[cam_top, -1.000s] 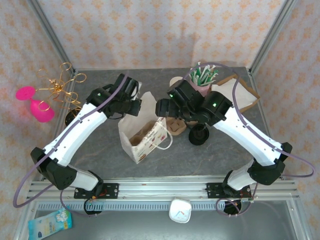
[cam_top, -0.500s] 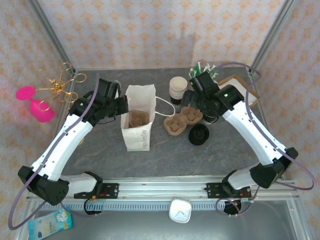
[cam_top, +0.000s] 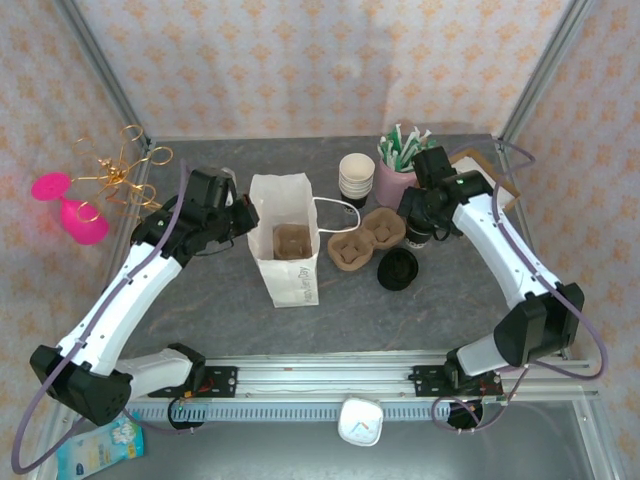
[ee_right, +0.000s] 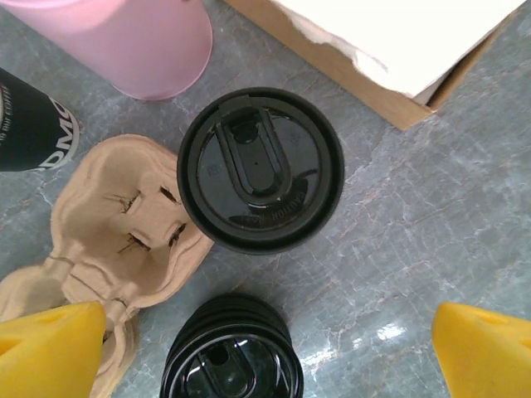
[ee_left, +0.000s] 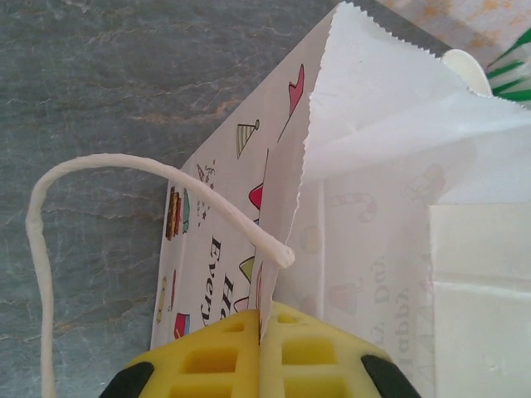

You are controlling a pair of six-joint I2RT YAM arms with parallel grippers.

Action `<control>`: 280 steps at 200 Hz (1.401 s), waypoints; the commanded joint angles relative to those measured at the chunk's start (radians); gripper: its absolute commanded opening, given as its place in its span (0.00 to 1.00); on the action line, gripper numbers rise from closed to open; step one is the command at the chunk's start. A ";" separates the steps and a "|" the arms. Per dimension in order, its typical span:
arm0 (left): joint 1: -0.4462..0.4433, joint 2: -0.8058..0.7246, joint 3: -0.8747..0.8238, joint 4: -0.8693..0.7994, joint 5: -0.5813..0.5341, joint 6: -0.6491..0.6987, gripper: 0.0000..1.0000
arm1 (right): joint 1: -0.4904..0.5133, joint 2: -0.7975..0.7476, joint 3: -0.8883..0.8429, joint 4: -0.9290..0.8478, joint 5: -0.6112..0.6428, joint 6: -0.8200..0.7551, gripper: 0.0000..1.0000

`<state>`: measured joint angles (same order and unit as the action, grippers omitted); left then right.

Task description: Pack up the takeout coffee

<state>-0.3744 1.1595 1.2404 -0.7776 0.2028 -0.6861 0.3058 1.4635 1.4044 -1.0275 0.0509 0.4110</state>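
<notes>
Two round black plastic lids (ee_right: 259,170) beside moulded pulp tray (ee_right: 108,224).

Left wrist view: paper bag (ee_left: 373,166) runs off the right and bottom edges. Its printed lettering is partly hidden behind the left gripper (ee_left: 261,352) pads (ee_left: 207,361), which are cut by the bottom edge. Cord handle (ee_left: 99,166) exits bottom left.

Right wrist view: pink cup (ee_right: 141,41) and cardboard box (ee_right: 373,50) cut by the top edge. Black cup (ee_right: 29,124) cut by the left edge, lettering incomplete. Lid stack (ee_right: 228,352) cut by the bottom.

Top view: right gripper (cam_top: 418,225) covers most of the lidded cup (cam_top: 415,238).
</notes>
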 commanded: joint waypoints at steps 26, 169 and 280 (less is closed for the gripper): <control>0.012 -0.005 0.009 0.027 -0.020 0.009 0.28 | -0.073 0.086 -0.046 0.103 -0.036 -0.083 1.00; 0.014 -0.026 0.016 0.018 -0.023 0.077 0.36 | -0.097 0.245 0.047 0.122 -0.060 -0.204 0.90; 0.014 -0.011 0.025 0.008 -0.049 0.083 0.36 | -0.100 0.302 0.113 0.091 -0.057 -0.219 0.92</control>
<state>-0.3702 1.1496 1.2362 -0.7689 0.1925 -0.6273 0.2123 1.7412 1.4857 -0.9096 -0.0296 0.2001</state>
